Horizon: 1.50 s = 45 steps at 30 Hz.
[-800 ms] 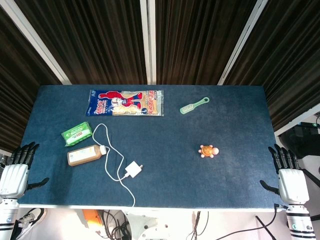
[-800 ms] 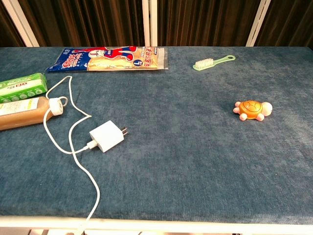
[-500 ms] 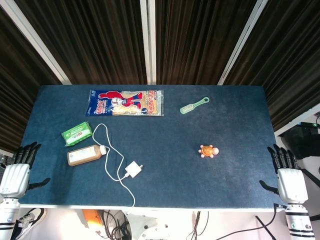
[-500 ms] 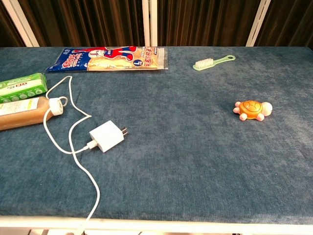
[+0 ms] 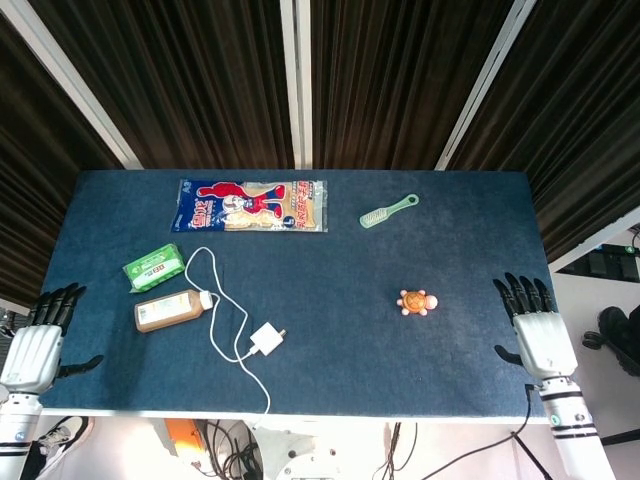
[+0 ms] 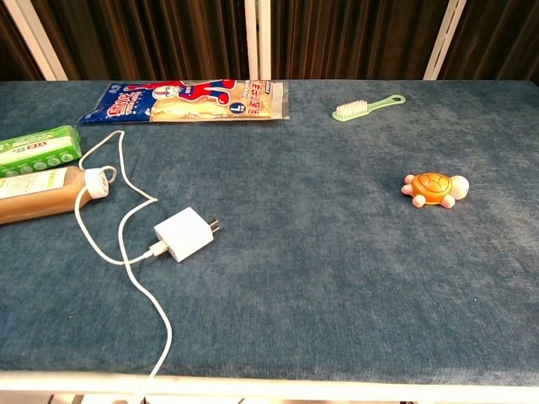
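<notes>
Right hand [image 5: 538,335] at table [image 5: 340,250] edge, 4 o'clock, palm down, fingers spread, holding nothing | toy turtle [image 5: 416,302] nearest, at its 9 o'clock, apart | left hand [image 5: 35,345] at 8 o'clock edge, fingers spread, empty | brown bottle [image 5: 172,310] near it, at its 2 o'clock | white charger [image 5: 266,340] beside bottle

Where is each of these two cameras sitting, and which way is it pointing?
Head view: high above the near edge, looking steeply down on the whole blue table; the left robot hand and right robot hand show at its near corners, fingers spread, holding nothing.
Chest view: low at the near edge, looking across the tabletop toward the dark curtain; no part of the robot shows.
Both share the toy turtle, green brush, white charger, brown bottle, green pack and snack bag.
</notes>
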Tool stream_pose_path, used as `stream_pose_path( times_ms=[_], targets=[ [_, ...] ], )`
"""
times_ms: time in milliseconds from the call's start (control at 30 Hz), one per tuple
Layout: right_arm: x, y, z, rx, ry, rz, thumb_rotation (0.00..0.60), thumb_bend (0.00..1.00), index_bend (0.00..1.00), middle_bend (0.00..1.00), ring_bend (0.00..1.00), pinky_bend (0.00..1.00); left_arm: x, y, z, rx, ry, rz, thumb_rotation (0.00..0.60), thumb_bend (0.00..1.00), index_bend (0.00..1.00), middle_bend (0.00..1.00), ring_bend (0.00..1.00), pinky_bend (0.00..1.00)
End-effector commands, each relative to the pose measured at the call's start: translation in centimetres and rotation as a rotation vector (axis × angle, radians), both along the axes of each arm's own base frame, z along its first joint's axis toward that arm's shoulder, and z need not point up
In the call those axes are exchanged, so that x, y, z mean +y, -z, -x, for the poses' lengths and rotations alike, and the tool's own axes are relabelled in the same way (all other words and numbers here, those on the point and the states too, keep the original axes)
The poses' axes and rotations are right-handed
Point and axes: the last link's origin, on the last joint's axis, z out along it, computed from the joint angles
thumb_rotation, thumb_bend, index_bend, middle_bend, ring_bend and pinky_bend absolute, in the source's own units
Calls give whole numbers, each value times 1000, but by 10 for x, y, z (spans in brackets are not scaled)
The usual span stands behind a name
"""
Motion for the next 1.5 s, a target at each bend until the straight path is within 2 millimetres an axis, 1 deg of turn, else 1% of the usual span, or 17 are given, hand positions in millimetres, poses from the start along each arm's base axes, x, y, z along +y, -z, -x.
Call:
stream_pose_path(
  times_ms=[33, 100, 200, 333, 600, 833, 933, 1100, 1167, 1267, 1500],
  targets=[
    [-32, 21, -11, -28, -2, -50, 600, 26, 0, 109, 4, 45, -1, -1, 0, 1, 5, -1, 600, 0, 26, 26, 0, 0],
    [-45, 32, -15, -17, -13, -87, 600, 27, 0, 118, 15, 69, -2, -2, 0, -1, 3, -7, 600, 0, 25, 26, 0, 0],
    [-57, 48, -20, 32, -37, -107, 600, 35, 2, 144, 43, 97, -4, -3, 3, -1, -7, -9, 600, 0, 26, 26, 0, 0],
    [-65, 66, -27, 67, -49, -119, 600, 83, 32, 181, 94, 141, -5, -3, 4, 0, -14, -6, 600, 0, 26, 26, 0, 0],
    [-72, 93, -36, 77, -72, -140, 600, 142, 112, 231, 151, 199, -5, -5, 7, -2, -25, 2, 600, 0, 26, 25, 0, 0],
    [-72, 107, -43, 70, -102, -140, 600, 245, 169, 270, 211, 270, -7, -9, 11, -9, -37, -6, 600, 0, 26, 25, 0, 0],
    [-73, 113, -44, 74, -108, -151, 600, 275, 218, 272, 238, 301, -7, -11, 12, -14, -37, -12, 600, 0, 26, 26, 0, 0],
    [-74, 126, -44, 79, -109, -175, 600, 307, 331, 319, 294, 352, -8, -11, 13, -18, -37, -11, 600, 0, 26, 26, 0, 0],
    [-74, 131, -44, 89, -109, -189, 600, 312, 372, 350, 326, 375, -8, -11, 13, -21, -34, -10, 600, 0, 26, 26, 0, 0],
    [-75, 137, -47, 91, -114, -193, 600, 325, 472, 416, 399, 440, -7, -11, 14, -25, -34, -13, 600, 0, 26, 26, 0, 0],
    [-77, 144, -52, 96, -166, -120, 600, 400, 859, 693, 700, 749, -7, -11, 17, -32, -39, -11, 600, 0, 26, 26, 0, 0]
  ],
)
